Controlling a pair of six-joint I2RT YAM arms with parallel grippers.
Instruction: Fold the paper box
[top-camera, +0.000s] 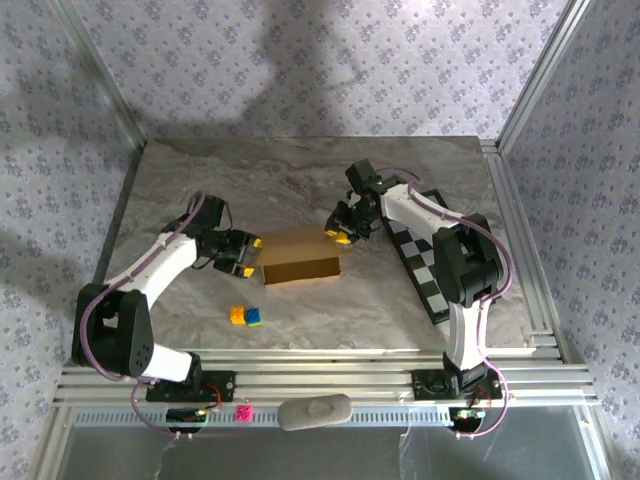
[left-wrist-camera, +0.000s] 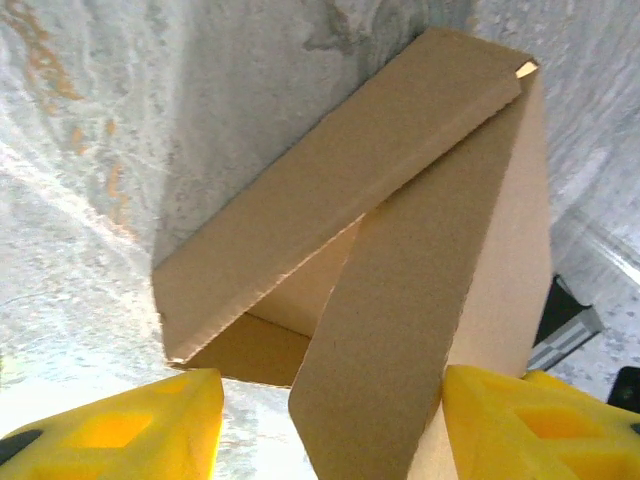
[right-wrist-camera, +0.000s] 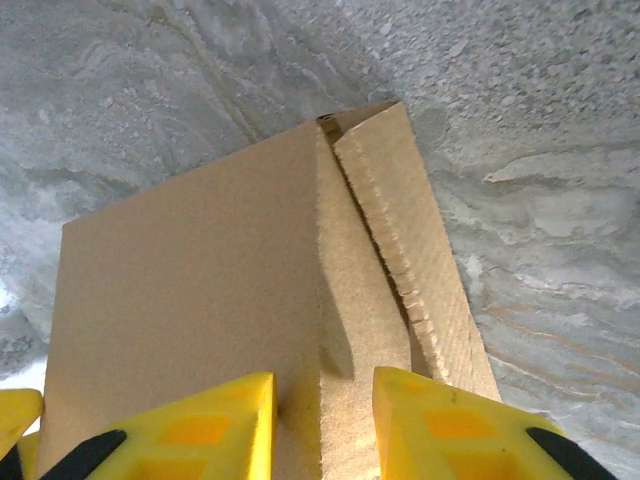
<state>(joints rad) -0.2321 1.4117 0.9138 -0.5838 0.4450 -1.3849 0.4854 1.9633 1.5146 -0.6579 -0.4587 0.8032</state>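
Note:
The tan paper box (top-camera: 300, 258) stands half-formed in the middle of the marble table, with one long wall up and its flaps loose. At its left end my left gripper (top-camera: 248, 262) is open. In the left wrist view a loose flap (left-wrist-camera: 400, 330) rises between the yellow fingers (left-wrist-camera: 130, 430) of my left gripper (left-wrist-camera: 330, 400); it touches the right finger and is well apart from the left one. My right gripper (top-camera: 340, 235) is at the box's right end. There my right gripper (right-wrist-camera: 325, 385) has its jaws narrow astride a side flap (right-wrist-camera: 365, 330), with a thin shadowed gap on the left.
A black-and-white checkerboard (top-camera: 425, 265) lies at the right under the right arm. Small yellow and blue-green blocks (top-camera: 245, 316) sit in front of the box. Aluminium rails (top-camera: 300, 385) edge the near side, and patterned walls close in the table.

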